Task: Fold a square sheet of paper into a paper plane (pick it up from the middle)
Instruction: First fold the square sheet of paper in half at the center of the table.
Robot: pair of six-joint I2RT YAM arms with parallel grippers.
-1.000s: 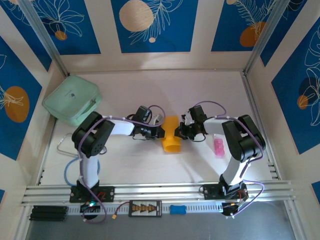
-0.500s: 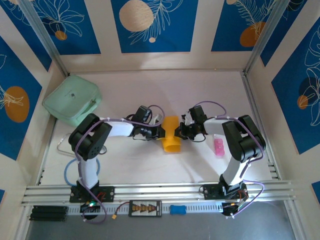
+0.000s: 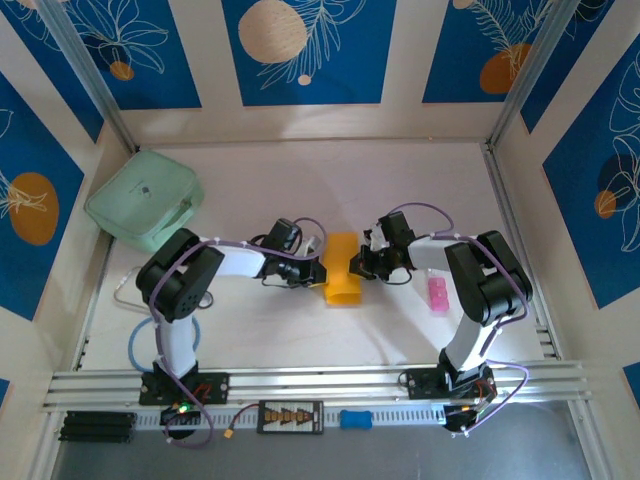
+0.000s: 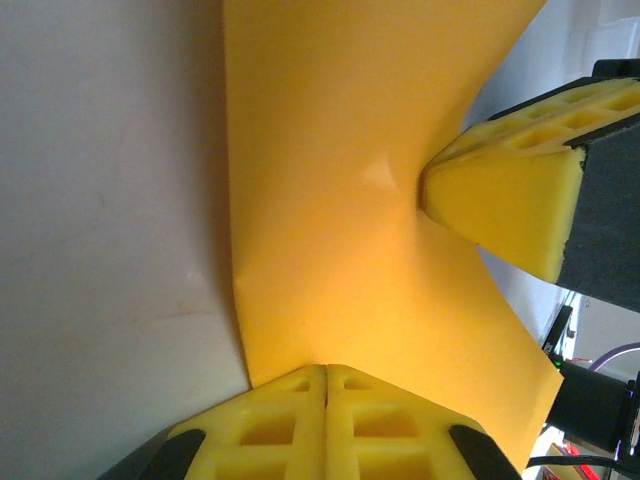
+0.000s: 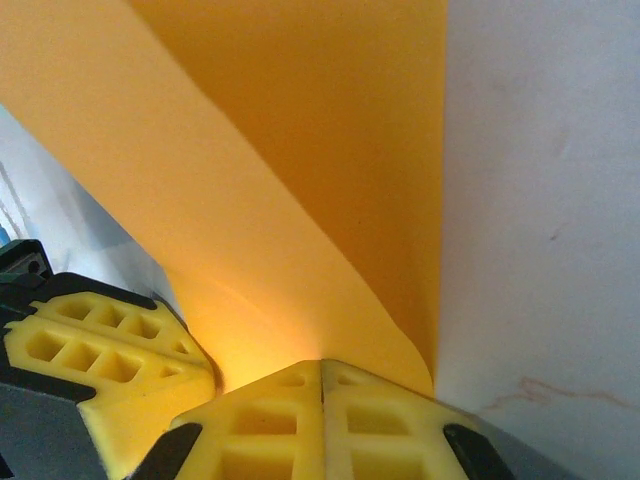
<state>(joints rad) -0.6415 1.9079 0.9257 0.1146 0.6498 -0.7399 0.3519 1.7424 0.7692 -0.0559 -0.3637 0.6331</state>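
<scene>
The square sheet of paper [image 3: 343, 268] is orange-yellow and bows up off the white table between my two grippers. My left gripper [image 3: 318, 268] is shut on the sheet's left edge. In the left wrist view the paper [image 4: 350, 180] runs straight into that gripper's [image 4: 326, 368] closed tips, with the right gripper's fingers [image 4: 510, 200] across it. My right gripper [image 3: 362, 264] is shut on the right edge. The right wrist view has the curved paper [image 5: 280, 170] meeting its [image 5: 322, 362] closed tips, beside the left gripper's fingers [image 5: 110, 370]. The paper plane is out of view.
A mint-green case [image 3: 145, 207] sits at the back left. A small pink object [image 3: 438, 293] lies inside the bend of the right arm. A loop of cable [image 3: 133, 292] lies at the left, by the left arm's base. Walls close in the table on three sides.
The left arm has drawn back slightly to the left, and the sheet looks a little broader between the grippers. The right arm has not moved.
</scene>
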